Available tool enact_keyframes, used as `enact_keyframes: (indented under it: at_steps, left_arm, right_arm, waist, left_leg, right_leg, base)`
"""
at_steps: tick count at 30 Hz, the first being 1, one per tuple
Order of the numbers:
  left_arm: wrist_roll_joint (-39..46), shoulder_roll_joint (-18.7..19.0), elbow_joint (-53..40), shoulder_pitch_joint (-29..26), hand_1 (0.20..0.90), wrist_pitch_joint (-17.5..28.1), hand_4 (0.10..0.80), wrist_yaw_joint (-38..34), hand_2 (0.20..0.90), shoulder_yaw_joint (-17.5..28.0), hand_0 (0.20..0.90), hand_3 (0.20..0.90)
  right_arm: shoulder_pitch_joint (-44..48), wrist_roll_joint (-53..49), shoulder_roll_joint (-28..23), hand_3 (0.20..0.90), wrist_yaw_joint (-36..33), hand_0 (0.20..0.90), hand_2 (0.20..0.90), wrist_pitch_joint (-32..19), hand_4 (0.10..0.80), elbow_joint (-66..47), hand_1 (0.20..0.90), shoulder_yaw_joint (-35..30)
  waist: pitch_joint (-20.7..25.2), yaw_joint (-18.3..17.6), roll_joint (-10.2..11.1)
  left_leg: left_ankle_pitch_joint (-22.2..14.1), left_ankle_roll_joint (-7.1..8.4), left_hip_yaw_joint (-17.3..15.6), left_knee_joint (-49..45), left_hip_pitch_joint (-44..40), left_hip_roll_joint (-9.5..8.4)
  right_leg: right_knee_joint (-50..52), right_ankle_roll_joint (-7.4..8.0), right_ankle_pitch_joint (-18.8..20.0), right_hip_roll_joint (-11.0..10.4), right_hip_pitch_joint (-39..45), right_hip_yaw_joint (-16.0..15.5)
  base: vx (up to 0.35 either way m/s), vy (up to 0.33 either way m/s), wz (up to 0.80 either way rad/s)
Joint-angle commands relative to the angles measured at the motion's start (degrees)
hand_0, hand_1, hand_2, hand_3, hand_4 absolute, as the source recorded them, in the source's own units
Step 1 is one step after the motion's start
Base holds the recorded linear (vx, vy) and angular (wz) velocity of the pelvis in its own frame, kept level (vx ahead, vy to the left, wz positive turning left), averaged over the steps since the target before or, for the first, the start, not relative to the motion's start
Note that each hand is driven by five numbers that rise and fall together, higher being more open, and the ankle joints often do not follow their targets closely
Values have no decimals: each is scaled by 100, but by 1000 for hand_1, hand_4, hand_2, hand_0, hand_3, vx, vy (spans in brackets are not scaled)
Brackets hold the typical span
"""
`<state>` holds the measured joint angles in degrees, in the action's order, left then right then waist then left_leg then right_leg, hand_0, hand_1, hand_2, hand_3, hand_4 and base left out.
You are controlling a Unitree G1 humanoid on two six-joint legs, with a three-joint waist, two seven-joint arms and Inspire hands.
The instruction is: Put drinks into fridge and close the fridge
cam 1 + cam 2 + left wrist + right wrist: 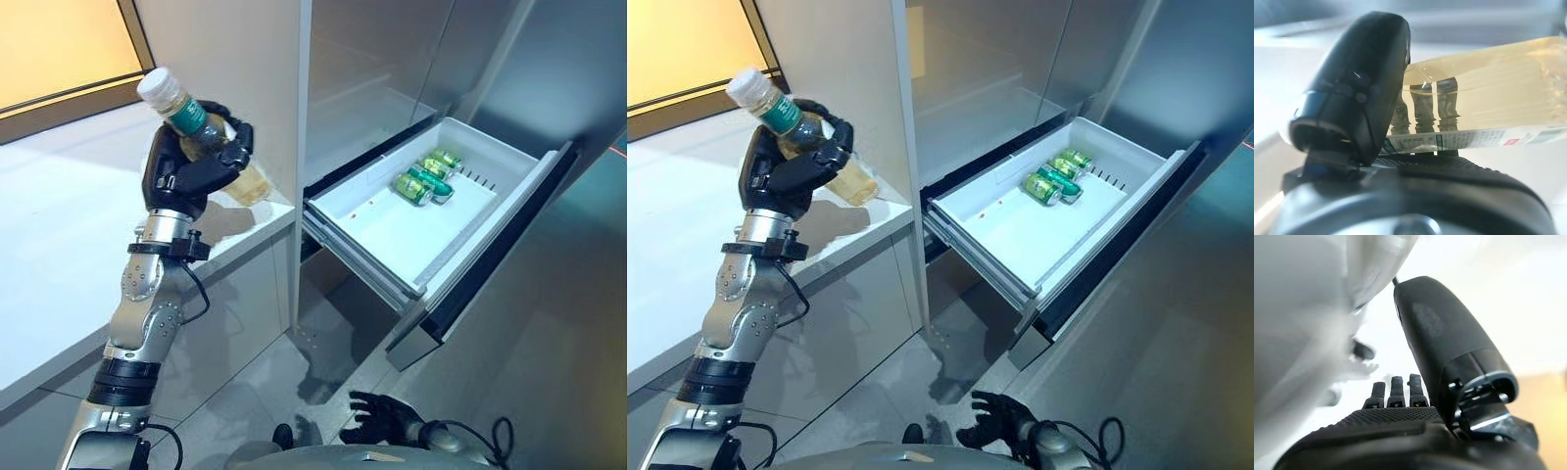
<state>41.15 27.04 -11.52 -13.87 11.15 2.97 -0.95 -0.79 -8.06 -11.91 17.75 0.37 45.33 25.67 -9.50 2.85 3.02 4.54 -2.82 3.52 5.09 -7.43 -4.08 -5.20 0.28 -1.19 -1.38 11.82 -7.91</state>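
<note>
Gripping a clear bottle (201, 132) of pale yellow drink, the left robot hand (186, 166) is being held up above the white table (59, 255), near its edge beside the fridge. The bottle is being kept tilted, its white cap pointing up and away from the fridge, its green label partly covered by the dark fingers (823, 155) curled round its middle. In the left wrist view the thumb (1359, 93) is seen pressed against the bottle's side (1488, 112), with the fingers showing through the liquid from behind — the hold is clamped right round it.

The fridge drawer (509, 211) is standing pulled out, a white tray open to the top. Four green cans (426, 178) are lying on their sides in it, close together near the back corner; the rest of the tray's floor (392, 235) is bare. The bottle is being held well apart from the drawer, with the upright white panel (284, 88) of the fridge side between them.

The right robot hand (382, 416) is hanging low, near the grey floor (549, 372) below the drawer's front. Its fingers (1396, 391) are being kept straight and spread apart — nothing is being held in it.
</note>
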Motion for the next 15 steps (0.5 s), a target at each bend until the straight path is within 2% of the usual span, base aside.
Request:
enact_keyframes:
  at_steps: [1, 5, 8, 9, 15]
  left_arm:
    - [421, -231, -728, -962, 300, 584, 100, 589, 300, -127, 300, 200]
    - [405, -290, -696, -753, 300, 615, 100, 933, 300, -434, 300, 200]
    - [370, -302, -640, -637, 300, 639, 100, 1096, 300, -541, 300, 200]
    - [405, -291, -601, -523, 300, 656, 100, 1205, 300, -598, 300, 200]
    - [656, -252, -443, -369, 300, 562, 100, 1557, 300, -610, 300, 200]
  right_arm:
    - [318, -11, 88, 900, 677, 900, 900, 189, 800, -1173, 900, 342]
    - [432, -549, -131, 900, 1118, 900, 900, 673, 800, -2528, 900, 520]
    - [596, -960, -299, 900, 1337, 900, 900, 791, 800, -3249, 900, 402]
    - [776, -1318, -404, 900, 1333, 900, 900, 949, 800, -3894, 900, 224]
    - [1477, -2514, -652, 900, 1004, 900, 900, 1144, 800, -5435, 900, -560]
  waist:
    - [512, 95, -221]
    - [486, 109, -191]
    - [471, 92, -183]
    - [475, 67, -182]
    - [515, -25, -201]
  left_leg:
    - [-694, 96, 37, -9, -170, 0]
    - [-630, 147, 62, -9, -162, 15]
    - [-605, 161, 55, -9, -169, 21]
    - [-590, 165, 21, -9, -175, 34]
    - [-577, 167, -112, -9, -176, 77]
  right_leg:
    - [295, 305, 44, -201, -288, 61]
    - [226, 280, 89, -171, -236, 12]
    - [206, 268, 104, -157, -219, 6]
    - [191, 265, 113, -147, -206, 15]
    - [175, 248, 118, -108, -217, 117]
  base:
    - [-72, -68, 18]
    - [-70, -55, 13]
    - [-62, -28, 4]
    - [-60, -22, 0]
    - [-25, -4, -3]
